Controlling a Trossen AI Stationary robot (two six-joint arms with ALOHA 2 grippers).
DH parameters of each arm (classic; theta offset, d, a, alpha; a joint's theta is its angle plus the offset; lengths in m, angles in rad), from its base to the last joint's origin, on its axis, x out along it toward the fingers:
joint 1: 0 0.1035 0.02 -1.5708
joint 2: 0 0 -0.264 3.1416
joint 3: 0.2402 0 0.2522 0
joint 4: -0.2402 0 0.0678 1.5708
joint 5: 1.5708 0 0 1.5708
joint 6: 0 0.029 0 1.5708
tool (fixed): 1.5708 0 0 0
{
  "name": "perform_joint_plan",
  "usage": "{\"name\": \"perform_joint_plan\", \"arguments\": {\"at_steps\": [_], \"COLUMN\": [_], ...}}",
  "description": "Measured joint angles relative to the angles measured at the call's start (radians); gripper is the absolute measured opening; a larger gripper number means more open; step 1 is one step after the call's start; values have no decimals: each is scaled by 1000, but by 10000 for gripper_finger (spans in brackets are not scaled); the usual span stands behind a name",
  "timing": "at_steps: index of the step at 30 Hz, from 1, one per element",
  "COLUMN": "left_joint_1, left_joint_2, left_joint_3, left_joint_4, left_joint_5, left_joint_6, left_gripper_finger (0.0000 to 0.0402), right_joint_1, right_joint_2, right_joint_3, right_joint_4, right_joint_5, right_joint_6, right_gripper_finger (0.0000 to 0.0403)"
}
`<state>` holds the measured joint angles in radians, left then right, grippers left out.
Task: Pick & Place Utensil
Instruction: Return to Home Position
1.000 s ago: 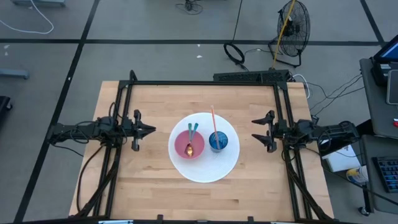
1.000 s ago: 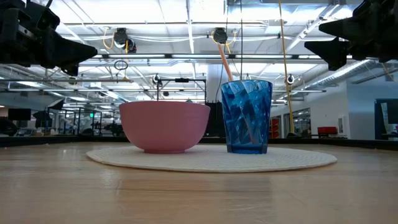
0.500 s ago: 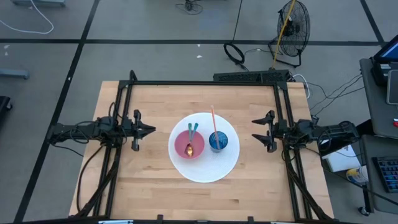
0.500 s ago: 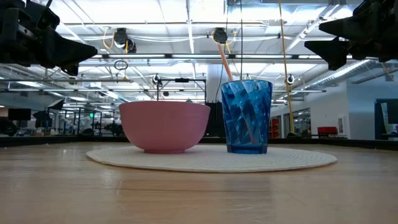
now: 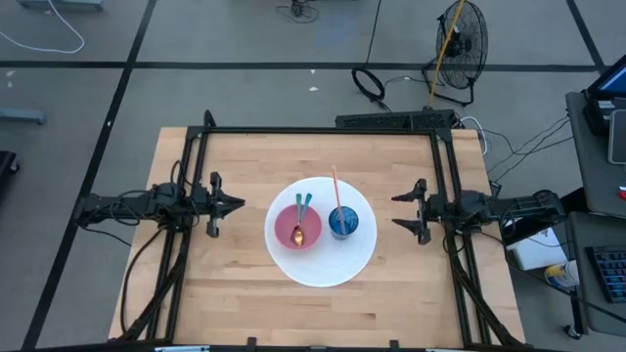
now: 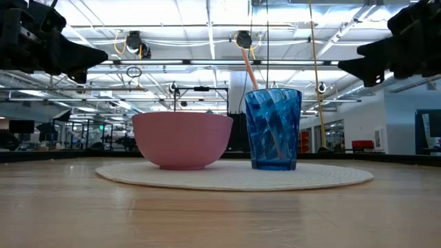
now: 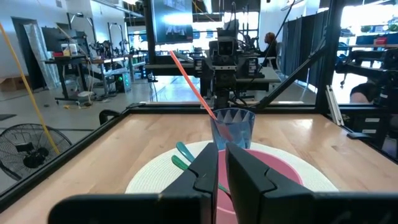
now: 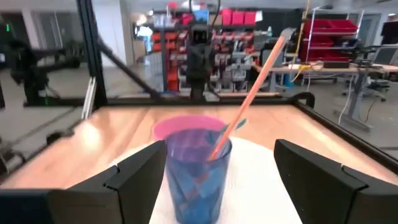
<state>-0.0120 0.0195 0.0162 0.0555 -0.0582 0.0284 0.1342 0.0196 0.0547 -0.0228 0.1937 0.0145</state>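
High view: blue glass (image 5: 342, 222) sits apart from spread right gripper (image 5: 395, 211), left gripper (image 5: 240, 204) closed.

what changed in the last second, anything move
Only the right tool moved: it edged slightly toward the white placemat and sits a little lower in the low view, open and empty. The left tool, pink bowl, blue glass and orange straw stayed put.
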Motion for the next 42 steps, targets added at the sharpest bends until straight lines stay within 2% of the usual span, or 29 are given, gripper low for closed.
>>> {"name": "perform_joint_plan", "arguments": {"at_steps": [4, 12, 26, 35, 42], "left_joint_1": [0, 0, 0, 0, 0], "left_joint_2": [0, 0, 0, 0, 0], "left_joint_3": [0, 0, 0, 0, 0], "left_joint_4": [0, 0, 0, 0, 0], "left_joint_5": [0, 0, 0, 0, 0], "left_joint_6": [0, 0, 0, 0, 0], "left_gripper_finger": [37, 37, 37, 37, 37], "right_joint_1": [0, 0, 0, 1, 1], "right_joint_2": [40, 71, 72, 75, 100], "right_joint_3": [0, 0, 0, 0, 0], "right_joint_4": [18, 176, 167, 9, 44], "right_joint_5": [-23, -36, -37, -44, -40], "right_joint_6": [-34, -28, -34, -211, -263], "right_gripper_finger": [293, 293, 293, 293, 293]}}
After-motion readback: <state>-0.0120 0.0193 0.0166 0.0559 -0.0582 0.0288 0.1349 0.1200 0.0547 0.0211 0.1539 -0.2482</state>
